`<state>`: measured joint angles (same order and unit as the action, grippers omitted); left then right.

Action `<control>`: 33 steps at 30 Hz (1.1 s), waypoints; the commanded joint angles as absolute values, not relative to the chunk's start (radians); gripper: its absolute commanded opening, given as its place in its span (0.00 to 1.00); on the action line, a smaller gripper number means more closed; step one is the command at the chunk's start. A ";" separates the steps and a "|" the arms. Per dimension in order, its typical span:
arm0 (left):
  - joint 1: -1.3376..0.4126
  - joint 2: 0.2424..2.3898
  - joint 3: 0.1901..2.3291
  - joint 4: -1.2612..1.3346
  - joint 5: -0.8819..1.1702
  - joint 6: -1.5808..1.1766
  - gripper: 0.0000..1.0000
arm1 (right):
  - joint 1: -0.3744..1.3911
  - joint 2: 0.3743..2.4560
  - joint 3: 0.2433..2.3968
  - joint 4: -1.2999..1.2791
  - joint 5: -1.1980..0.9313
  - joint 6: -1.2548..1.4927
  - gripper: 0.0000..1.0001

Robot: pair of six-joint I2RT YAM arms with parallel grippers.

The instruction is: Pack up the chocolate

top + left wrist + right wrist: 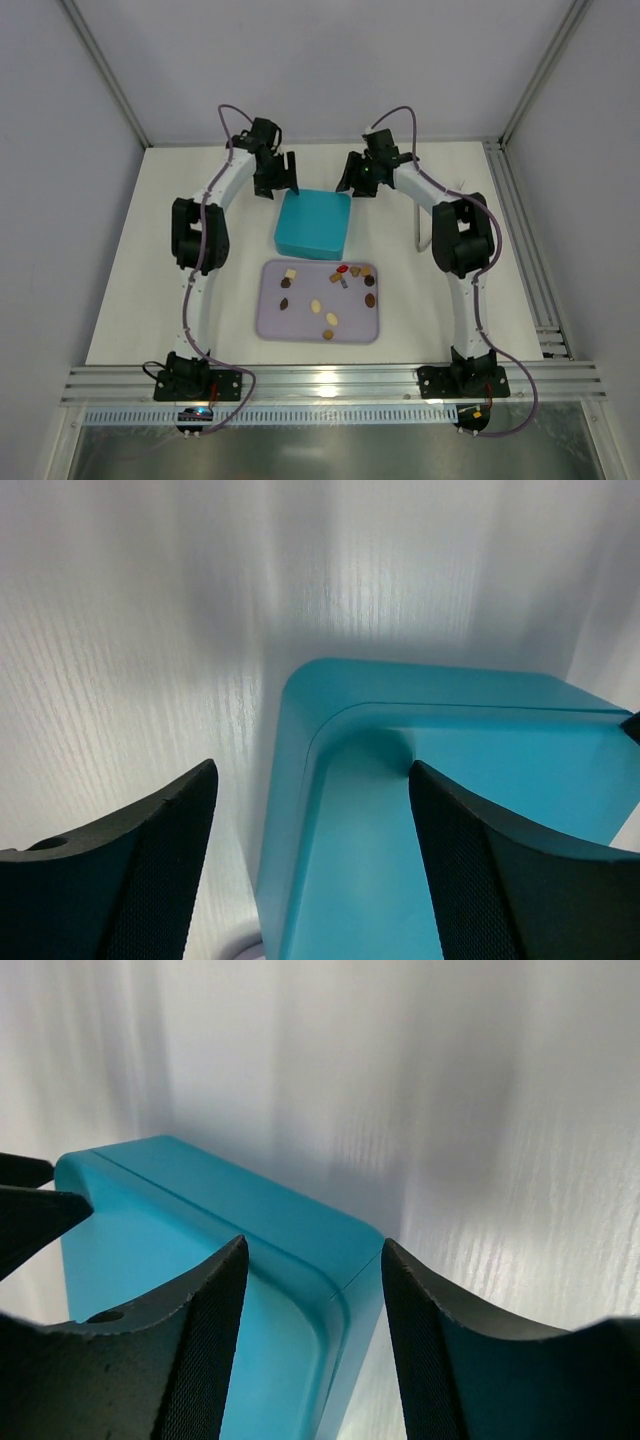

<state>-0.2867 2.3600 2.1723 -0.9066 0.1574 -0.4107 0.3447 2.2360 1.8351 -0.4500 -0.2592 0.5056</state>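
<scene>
The left gripper (312, 775) has its jaws wide apart and holds nothing. One rounded corner of the closed teal box (313, 222) lies between them. One finger appears over the lid, the other over the white table (130, 300) just beside the box wall.

The right gripper (313, 1250) has its jaws partly apart and holds nothing. The box's neighbouring corner sits in the gap (whether a finger touches it cannot be told).

The chocolate (316, 306) — brown, tan and cream pieces, plus one red — lies scattered on the lavender tray (268, 328). The tray sits beyond the box's opposite edge from both pairs of jaws — well apart from them.
</scene>
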 commanded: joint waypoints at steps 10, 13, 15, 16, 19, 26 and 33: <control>-0.333 2.490 2.171 -1.078 -0.021 -0.362 0.69 | 0.374 2.157 1.664 -0.480 -0.169 0.430 0.57; -0.333 2.485 2.163 -1.089 -0.043 -0.362 0.70 | 0.374 2.097 1.577 -0.408 -0.160 0.465 0.60; -0.333 2.468 2.129 -1.059 -0.058 -0.364 0.76 | 0.362 2.085 1.557 -0.396 -0.155 0.480 0.62; -0.333 2.444 2.120 -1.045 -0.058 -0.365 0.78 | 0.356 2.082 1.555 -0.394 -0.158 0.488 0.63; -0.321 2.405 2.088 -0.991 -0.019 -0.371 0.82 | 0.324 2.066 1.542 -0.368 -0.190 0.523 0.64; -0.285 2.261 2.036 -0.851 0.150 -0.385 0.86 | 0.290 1.916 1.428 -0.241 -0.230 0.572 0.66; -0.272 2.197 1.961 -0.816 0.199 -0.347 0.89 | 0.291 1.848 1.370 -0.216 -0.303 0.572 0.69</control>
